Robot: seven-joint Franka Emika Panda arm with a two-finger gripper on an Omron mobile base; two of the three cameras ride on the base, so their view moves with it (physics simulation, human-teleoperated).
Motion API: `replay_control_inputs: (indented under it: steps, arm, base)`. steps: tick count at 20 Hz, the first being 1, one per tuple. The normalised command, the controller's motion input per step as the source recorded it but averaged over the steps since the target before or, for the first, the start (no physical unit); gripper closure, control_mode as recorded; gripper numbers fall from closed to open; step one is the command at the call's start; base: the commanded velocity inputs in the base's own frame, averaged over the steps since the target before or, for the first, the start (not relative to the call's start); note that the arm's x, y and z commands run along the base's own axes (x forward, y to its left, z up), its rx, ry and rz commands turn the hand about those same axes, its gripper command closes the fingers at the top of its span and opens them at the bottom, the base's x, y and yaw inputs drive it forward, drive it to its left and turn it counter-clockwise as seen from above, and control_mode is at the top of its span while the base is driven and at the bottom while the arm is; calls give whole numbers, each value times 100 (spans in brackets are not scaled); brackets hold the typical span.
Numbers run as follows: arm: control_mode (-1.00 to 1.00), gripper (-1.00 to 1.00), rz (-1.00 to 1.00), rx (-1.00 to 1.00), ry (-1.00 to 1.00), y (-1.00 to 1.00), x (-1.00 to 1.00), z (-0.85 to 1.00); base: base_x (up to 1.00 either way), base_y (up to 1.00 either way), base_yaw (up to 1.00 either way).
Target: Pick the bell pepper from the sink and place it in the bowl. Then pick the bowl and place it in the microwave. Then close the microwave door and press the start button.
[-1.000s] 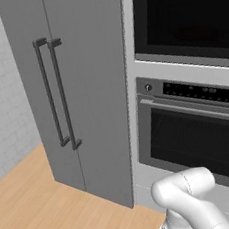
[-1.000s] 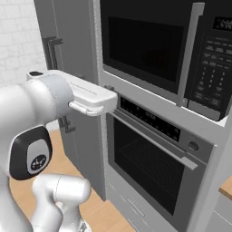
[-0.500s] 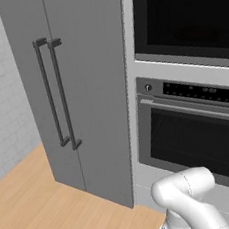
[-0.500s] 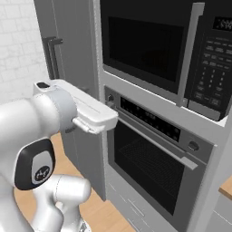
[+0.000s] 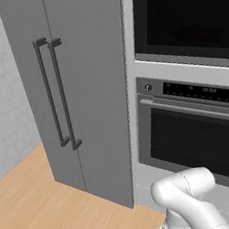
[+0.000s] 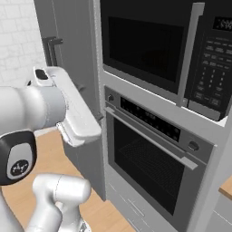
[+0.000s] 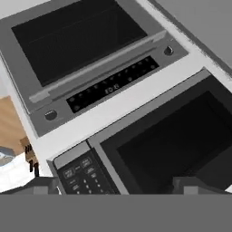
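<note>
The microwave [image 6: 149,45] is built in above the oven, its black front showing a dark window. Its door [image 5: 186,20] looks shut, with a grey vertical handle [image 6: 190,54] beside the keypad [image 6: 210,54]. In the hand view the picture is rolled: the microwave window [image 7: 176,136] lies at the lower right and the keypad [image 7: 84,174] at the lower middle. My gripper [image 7: 118,186] faces the microwave front from a short way off, open wide, nothing between its fingertips [image 7: 43,185]. The bell pepper, the bowl and the sink are out of view.
The oven [image 6: 149,158] with its bar handle [image 5: 191,108] sits right under the microwave. A tall grey cabinet with two vertical handles [image 5: 53,93] stands to the left. Wooden floor [image 5: 42,210] lies below, and my white arm [image 6: 41,108] crosses the left of the right base view.
In the right base view my forearm and hand have swung down and turned, from pointing level at the oven wall to slanting downward. The base and the scene have not shifted.
</note>
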Motion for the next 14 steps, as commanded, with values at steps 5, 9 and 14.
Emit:
replay_control_inputs:
  steps: [5, 9, 14]
  arm:
    - [-100, -100, -15, 41, -37, 15, -38, 1]
    - [-100, -100, -18, 37, -50, 18, -15, 2]
    - [-100, -100, -18, 39, -47, 1, 0, 16]
  base:
    - [0, 0, 0]
    - [0, 0, 0]
    - [0, 0, 0]
